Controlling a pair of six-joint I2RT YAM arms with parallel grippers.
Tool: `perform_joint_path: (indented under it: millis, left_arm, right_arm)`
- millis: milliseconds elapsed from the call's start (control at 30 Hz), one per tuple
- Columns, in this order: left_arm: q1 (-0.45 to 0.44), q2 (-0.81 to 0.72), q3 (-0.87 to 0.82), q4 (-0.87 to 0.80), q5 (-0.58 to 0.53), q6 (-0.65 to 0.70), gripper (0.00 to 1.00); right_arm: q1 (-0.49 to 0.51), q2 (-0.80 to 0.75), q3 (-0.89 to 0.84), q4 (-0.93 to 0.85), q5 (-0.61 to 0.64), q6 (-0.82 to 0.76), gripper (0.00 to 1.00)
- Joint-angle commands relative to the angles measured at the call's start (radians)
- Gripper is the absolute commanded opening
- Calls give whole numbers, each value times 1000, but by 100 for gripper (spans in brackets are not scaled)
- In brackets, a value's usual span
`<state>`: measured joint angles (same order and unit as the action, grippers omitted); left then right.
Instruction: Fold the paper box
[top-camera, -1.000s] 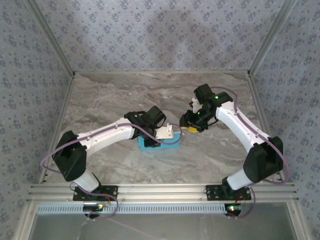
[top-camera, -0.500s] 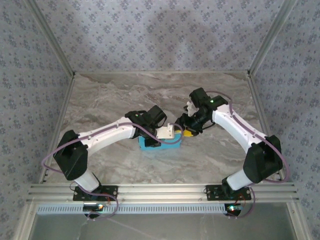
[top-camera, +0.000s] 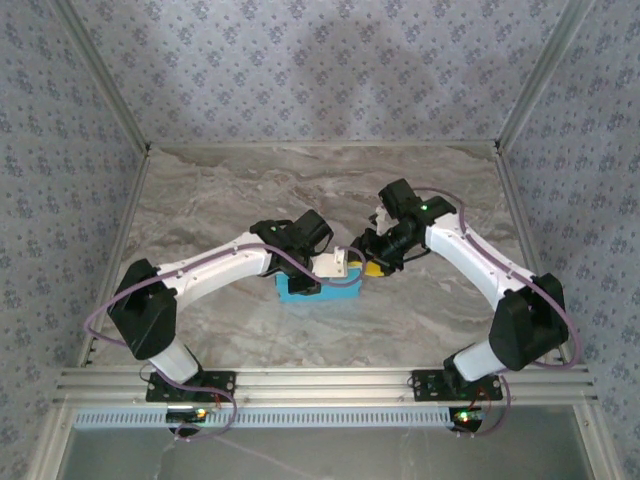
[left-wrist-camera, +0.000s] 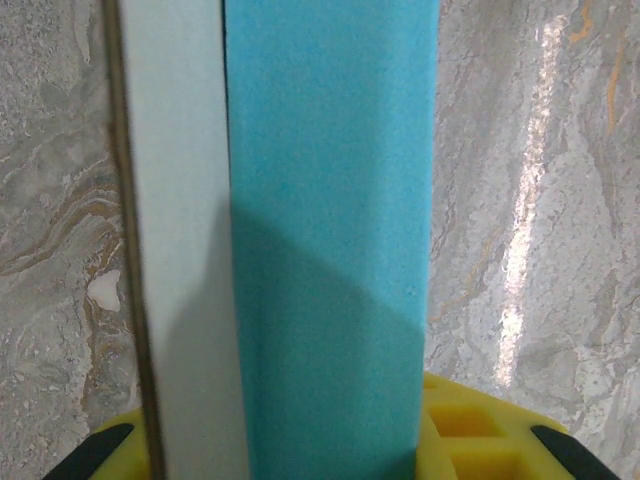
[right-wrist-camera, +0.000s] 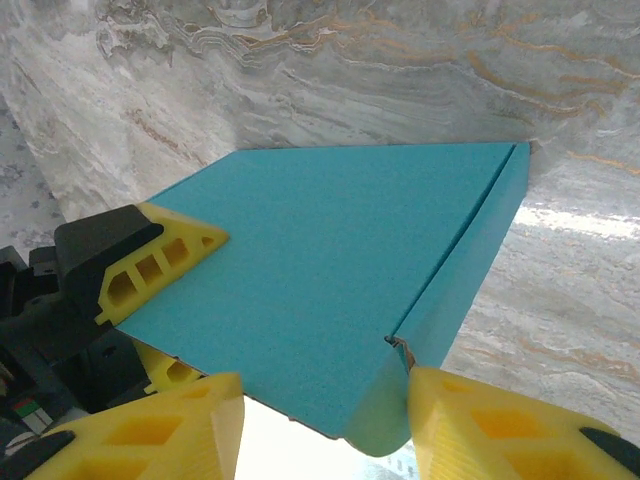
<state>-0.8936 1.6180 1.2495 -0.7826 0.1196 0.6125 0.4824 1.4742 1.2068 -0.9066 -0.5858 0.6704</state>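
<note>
The paper box (top-camera: 312, 291) lies at mid-table, light blue outside. My left gripper (top-camera: 338, 267) reaches in from the left and is shut on an upright part of the box; in the left wrist view the blue panel (left-wrist-camera: 330, 250) and the beige strip (left-wrist-camera: 180, 250) beside it fill the gap between its yellow fingers (left-wrist-camera: 470, 425). My right gripper (top-camera: 372, 263) is at the box's right end. It stands open around the box's corner (right-wrist-camera: 330, 300), and a rounded flap (right-wrist-camera: 385, 420) touches its right finger (right-wrist-camera: 480, 425).
The marble tabletop (top-camera: 250, 190) has free room behind and in front of the box. Patterned walls and aluminium posts (top-camera: 100, 90) enclose the table on three sides. A metal rail (top-camera: 320, 385) runs along the near edge, where the arm bases stand.
My right gripper has moved left and down onto the box's right end, and its jaws have narrowed slightly. The left arm and the box have stayed put.
</note>
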Motion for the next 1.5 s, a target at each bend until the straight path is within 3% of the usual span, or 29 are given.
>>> perform_joint_path:
  millis: [0, 200, 633, 1100, 1467]
  left_arm:
    - [-4, 31, 19, 25, 34, -6, 26]
    - [-5, 36, 21, 29, 34, -6, 25]
    - [-4, 29, 13, 29, 26, -4, 23]
    - [-4, 18, 1, 31, 15, 2, 24]
    - [-4, 17, 0, 29, 14, 4, 24]
  right_arm:
    - [38, -30, -41, 61, -115, 79, 48]
    - [67, -49, -67, 96, -106, 126, 46]
    - [60, -49, -85, -1, 12, 7, 35]
    - [3, -38, -23, -98, 49, -119, 39]
    - [-21, -26, 32, -111, 34, -129, 41]
